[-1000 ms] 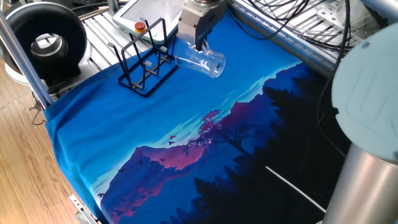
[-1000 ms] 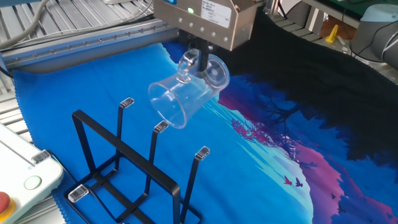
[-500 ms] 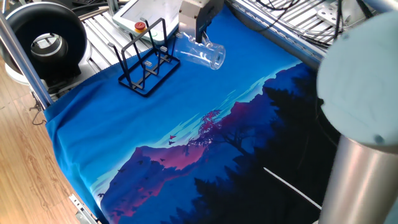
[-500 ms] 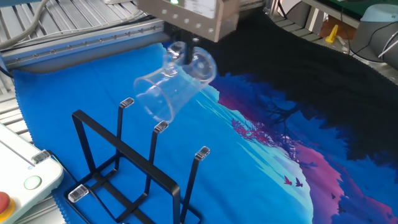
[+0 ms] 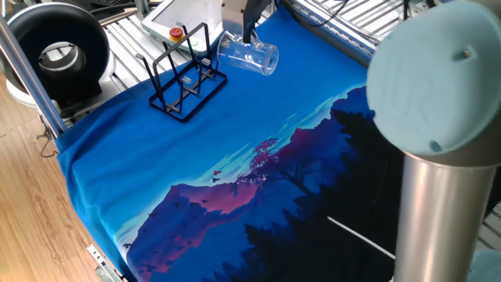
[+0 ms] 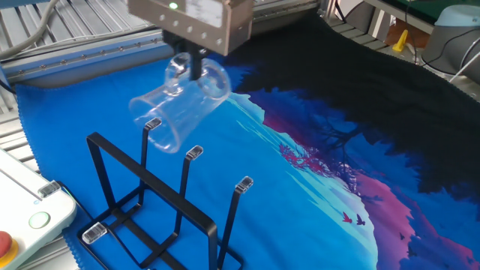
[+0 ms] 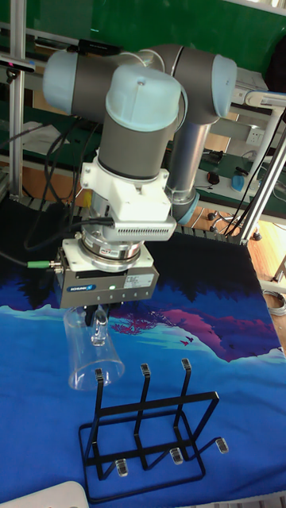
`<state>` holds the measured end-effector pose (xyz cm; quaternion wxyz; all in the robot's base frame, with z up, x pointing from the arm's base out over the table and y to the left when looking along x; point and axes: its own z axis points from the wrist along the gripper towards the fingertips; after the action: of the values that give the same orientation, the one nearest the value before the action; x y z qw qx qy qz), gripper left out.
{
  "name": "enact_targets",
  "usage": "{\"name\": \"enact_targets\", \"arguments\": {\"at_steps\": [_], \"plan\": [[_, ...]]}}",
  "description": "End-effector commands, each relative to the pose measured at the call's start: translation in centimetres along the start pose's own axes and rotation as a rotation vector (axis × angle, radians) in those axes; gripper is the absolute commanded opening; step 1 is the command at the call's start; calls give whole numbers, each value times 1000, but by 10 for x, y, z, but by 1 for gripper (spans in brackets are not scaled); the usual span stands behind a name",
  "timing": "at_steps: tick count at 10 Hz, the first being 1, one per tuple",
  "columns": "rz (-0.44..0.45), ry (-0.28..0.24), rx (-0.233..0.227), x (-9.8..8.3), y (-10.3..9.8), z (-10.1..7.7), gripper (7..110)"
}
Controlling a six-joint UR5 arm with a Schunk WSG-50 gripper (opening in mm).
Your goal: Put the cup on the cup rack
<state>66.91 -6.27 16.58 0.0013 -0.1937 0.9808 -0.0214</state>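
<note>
The claw point(image 6: 193, 66) hangs in the air above the surface point(image 5: 235, 157), its two fingers pinching the handle of the cup point(image 6: 174, 112), both outside the glass. The cup is clear of the surface and tilted, its open mouth angled downward toward the cup rack point(image 6: 150, 206) and its base up by the claw. In the tall fixed view the mouth of the cup point(image 7: 93, 353) sits just over the tip of the leftmost prong of the cup rack point(image 7: 147, 429), and the tip seems to overlap the rim; whether they touch cannot be told. In the other fixed view the same prong tip shows through the glass near the lower rim. The cup rack point(image 5: 182, 82) stands upright on a blue cloth point(image 5: 196, 172) printed with purple mountains and dark trees, near the far left corner of the surface. Its three upright prongs have small clear caps on their tips, and a tall loop frames one side. Just beyond that corner lies a white control box point(image 5: 176, 19) with a red button. The grey arm point(image 7: 151, 119) rises behind the claw.
</note>
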Motion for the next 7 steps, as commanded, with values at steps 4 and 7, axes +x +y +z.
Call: {"name": "enact_targets", "arguments": {"at_steps": [4, 7], "plan": [[-3, -1, 27, -32, -4, 2, 7], [-3, -10, 37, -44, 1, 6, 7]]}}
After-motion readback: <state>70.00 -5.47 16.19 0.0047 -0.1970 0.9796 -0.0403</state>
